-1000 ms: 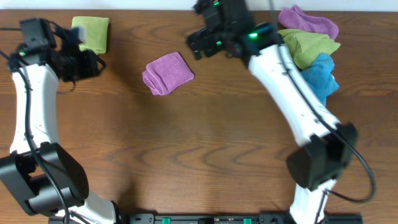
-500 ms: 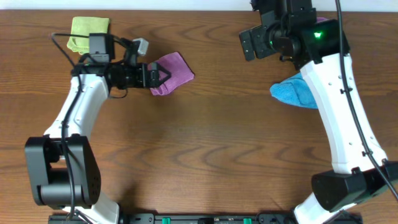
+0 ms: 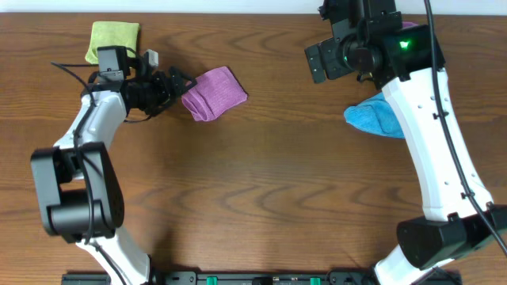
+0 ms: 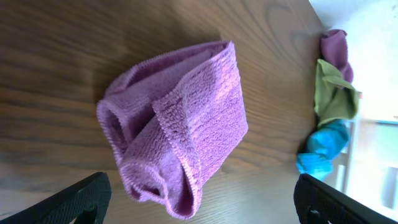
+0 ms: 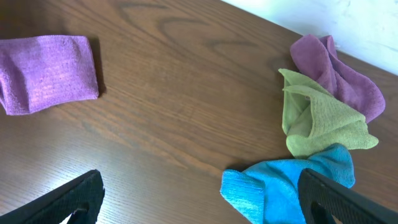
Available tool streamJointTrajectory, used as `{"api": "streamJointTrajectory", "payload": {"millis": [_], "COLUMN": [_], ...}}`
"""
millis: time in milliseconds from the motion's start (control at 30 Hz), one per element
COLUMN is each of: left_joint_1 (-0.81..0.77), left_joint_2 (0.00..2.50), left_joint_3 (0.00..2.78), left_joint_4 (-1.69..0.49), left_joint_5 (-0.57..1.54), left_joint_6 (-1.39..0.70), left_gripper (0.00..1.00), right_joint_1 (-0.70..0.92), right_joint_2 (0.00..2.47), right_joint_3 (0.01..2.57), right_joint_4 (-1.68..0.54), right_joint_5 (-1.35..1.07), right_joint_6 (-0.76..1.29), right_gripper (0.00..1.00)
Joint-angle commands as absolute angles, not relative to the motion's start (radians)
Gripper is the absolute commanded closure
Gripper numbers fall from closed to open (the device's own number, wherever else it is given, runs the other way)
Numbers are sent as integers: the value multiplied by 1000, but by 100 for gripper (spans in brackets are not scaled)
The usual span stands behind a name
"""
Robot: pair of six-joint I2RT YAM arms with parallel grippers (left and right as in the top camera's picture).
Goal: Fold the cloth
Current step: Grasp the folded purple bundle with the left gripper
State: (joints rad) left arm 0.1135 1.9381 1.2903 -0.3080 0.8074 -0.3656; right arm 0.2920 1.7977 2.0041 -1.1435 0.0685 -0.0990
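Observation:
A purple cloth (image 3: 214,93) lies folded on the wooden table, its open folds facing the left wrist camera (image 4: 180,118). My left gripper (image 3: 176,85) is just left of it, open, with nothing between the wide-spread jaws (image 4: 202,182) and the cloth not touched. A blue cloth (image 3: 372,117) lies crumpled at the right. My right gripper (image 3: 321,59) hovers open above the table left of that blue cloth (image 5: 286,186), with nothing in its jaws (image 5: 199,186).
A green cloth (image 3: 113,38) lies folded at the back left corner. A crumpled green cloth (image 5: 317,121) and a crumpled purple cloth (image 5: 336,74) sit behind the blue one, mostly hidden under the right arm in the overhead view.
My left gripper came onto the purple cloth, opened, then drew back to the left. The blue cloth now reaches farther left from the pile on the table; the right arm shifted right.

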Motion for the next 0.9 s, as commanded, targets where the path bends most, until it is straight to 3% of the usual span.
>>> {"api": "streamJointTrajectory", "payload": {"millis": [0, 867], "left_joint_1": [111, 122], "left_joint_2": [1993, 2049], "left_joint_3": [1293, 1291], "left_joint_4": [-270, -336], "left_joint_5": [914, 759], "left_joint_6": [-450, -443], "left_gripper": [5, 4], "right_joint_1": [286, 286], "right_joint_2": [1779, 1779], "right_joint_3": [2019, 2019], "right_joint_4": [-1147, -1149], "right_joint_5": [79, 78], "right_joint_6": [-115, -113], "right_gripper": [1, 1]}}
